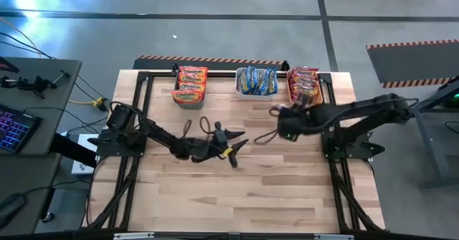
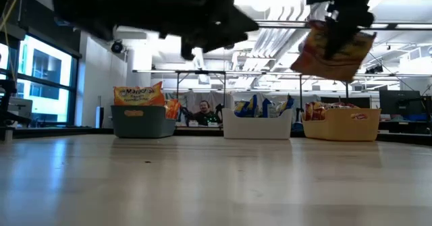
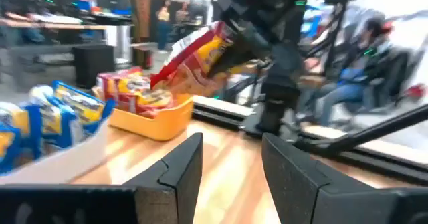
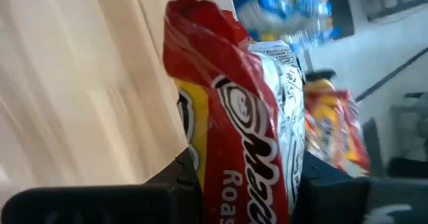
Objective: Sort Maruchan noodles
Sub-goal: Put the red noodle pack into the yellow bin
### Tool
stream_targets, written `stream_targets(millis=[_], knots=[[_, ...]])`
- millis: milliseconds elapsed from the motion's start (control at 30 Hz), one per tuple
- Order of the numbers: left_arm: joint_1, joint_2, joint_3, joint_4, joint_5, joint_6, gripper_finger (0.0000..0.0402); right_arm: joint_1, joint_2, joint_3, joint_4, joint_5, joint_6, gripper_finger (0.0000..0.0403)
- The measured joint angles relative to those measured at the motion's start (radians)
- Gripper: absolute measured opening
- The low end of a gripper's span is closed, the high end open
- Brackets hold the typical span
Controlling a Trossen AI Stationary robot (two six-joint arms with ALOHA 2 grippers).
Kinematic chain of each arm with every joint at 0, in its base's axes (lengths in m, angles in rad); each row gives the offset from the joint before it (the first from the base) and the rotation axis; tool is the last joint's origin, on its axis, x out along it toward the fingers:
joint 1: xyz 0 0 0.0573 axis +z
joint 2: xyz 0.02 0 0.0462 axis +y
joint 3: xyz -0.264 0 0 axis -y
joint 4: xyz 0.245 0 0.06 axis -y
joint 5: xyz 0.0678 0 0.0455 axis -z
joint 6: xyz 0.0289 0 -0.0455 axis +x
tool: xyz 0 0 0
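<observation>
My right gripper [image 1: 281,122] is shut on a red Maruchan noodles packet [image 2: 334,47] and holds it in the air near the table's far right, short of the orange bin [image 1: 320,89] with red packets. Farther left along the far edge stand a white bin [image 1: 238,82] with blue packets and a teal bin [image 1: 174,93] with orange packets. My left gripper [image 1: 237,147] hovers over the table's middle, open, with nothing between its fingers [image 3: 180,170]. My right gripper pinches the red packet between its two fingers, one on the red front [image 4: 221,170] and one on the white printed back [image 4: 291,164], near one end. The fingers slant down. The packet is crumpled, hangs tilted below the fingers and is clear of the table.
The three bins stand in a row along the table's far edge. The bare wooden top [image 1: 251,197] spreads from the arms toward the near edge. A desk with a keyboard [image 1: 14,129] stands left of the table. People sit in the room behind [image 2: 202,111].
</observation>
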Motion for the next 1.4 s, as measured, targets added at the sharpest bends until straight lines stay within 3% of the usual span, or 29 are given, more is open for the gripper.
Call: stream_targets(millis=[100, 333, 667, 933, 1400], knots=[[0.005, -0.001, -0.099, 0.116, 0.049, -0.058, 0.0136, -0.109, -0.043, 0.006, -0.065, -0.050, -0.192, 0.0092], [0.000, -0.001, -0.258, 0.350, 0.049, -0.093, 0.0127, -0.430, -0.085, -0.001, -0.057, -0.223, -0.724, 0.0092], [0.000, -0.001, -0.305, 0.379, 0.052, -0.107, 0.0127, -0.834, -0.075, -0.002, 0.004, -0.360, -1.064, 0.0092], [0.003, -0.001, -0.305, 0.383, 0.052, -0.034, 0.0127, -0.914, -0.057, -0.002, 0.019, -0.463, -1.145, 0.0092], [0.006, -0.009, -0.305, 0.381, 0.100, 0.008, 0.0126, -0.938, 0.116, -0.002, 0.000, -0.445, -1.145, 0.0092]])
